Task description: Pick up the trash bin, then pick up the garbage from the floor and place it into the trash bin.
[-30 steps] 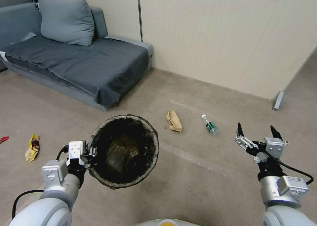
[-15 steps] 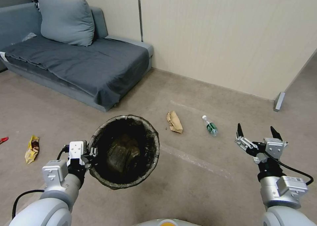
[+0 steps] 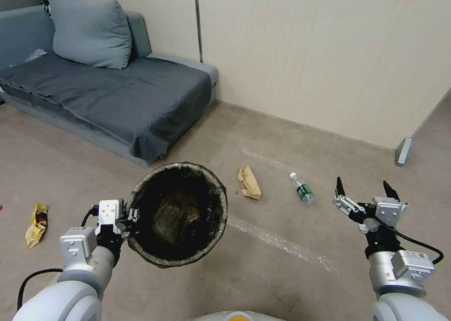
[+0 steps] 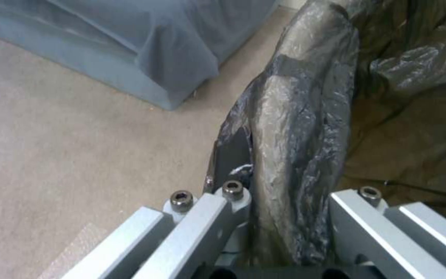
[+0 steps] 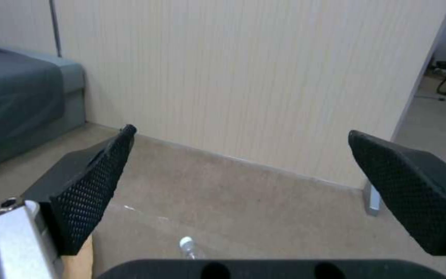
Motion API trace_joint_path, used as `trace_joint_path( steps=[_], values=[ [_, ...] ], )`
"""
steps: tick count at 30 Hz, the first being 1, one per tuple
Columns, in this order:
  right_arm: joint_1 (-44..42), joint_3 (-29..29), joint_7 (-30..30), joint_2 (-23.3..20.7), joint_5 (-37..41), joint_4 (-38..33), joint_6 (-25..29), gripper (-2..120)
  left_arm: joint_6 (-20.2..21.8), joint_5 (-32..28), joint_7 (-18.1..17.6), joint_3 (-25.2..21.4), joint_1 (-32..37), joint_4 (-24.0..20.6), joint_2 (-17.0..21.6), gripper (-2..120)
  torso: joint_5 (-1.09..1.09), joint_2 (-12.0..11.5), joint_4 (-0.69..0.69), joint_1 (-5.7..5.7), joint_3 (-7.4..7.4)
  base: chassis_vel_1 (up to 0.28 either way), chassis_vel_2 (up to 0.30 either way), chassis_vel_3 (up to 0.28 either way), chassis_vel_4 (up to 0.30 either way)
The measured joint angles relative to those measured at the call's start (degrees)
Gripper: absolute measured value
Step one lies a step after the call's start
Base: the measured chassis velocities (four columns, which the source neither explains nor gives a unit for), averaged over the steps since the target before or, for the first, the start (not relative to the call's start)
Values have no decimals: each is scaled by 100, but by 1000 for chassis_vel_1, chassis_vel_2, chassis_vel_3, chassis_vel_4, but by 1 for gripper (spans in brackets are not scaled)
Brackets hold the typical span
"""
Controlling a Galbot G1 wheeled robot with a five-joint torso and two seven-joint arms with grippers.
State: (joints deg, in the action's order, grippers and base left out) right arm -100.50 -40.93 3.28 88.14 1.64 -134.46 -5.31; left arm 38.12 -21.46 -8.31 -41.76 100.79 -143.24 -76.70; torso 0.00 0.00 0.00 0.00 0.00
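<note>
My left gripper [image 3: 133,214] is shut on the rim of the trash bin [image 3: 177,214] and holds it up off the floor, mouth facing me; its dark bag liner [image 4: 295,128] is pinched between the fingers in the left wrist view. On the floor lie pieces of garbage: a brown paper bag [image 3: 248,182], a clear bottle with a green label [image 3: 302,188] and a yellow wrapper [image 3: 36,223] at far left. My right gripper [image 3: 364,187] hovers open, just right of the bottle. The bottle's cap [image 5: 188,245] shows between the open fingers [image 5: 99,182] in the right wrist view.
A grey sofa [image 3: 103,88] with a cushion [image 3: 89,30] stands at the back left. A beige panel wall [image 3: 319,53] runs behind the litter, ending at a metal foot [image 3: 402,151] on the right. Bare carpet [image 3: 282,274] lies in front of me.
The whole head view has shifted: the camera has moved a little straight forward, so sofa and wrapper slid left. Both arms keep their pose; the bin stays held.
</note>
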Motion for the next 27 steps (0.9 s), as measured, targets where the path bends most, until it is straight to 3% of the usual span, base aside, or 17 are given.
trace_joint_path(
  steps=[27],
  values=[
    [64,-4,-70,-23,51,72,68,100,-6,3,7,-17,-16,0,-76,2,0,0,0,0,0,-89,89,90,-92]
  ],
)
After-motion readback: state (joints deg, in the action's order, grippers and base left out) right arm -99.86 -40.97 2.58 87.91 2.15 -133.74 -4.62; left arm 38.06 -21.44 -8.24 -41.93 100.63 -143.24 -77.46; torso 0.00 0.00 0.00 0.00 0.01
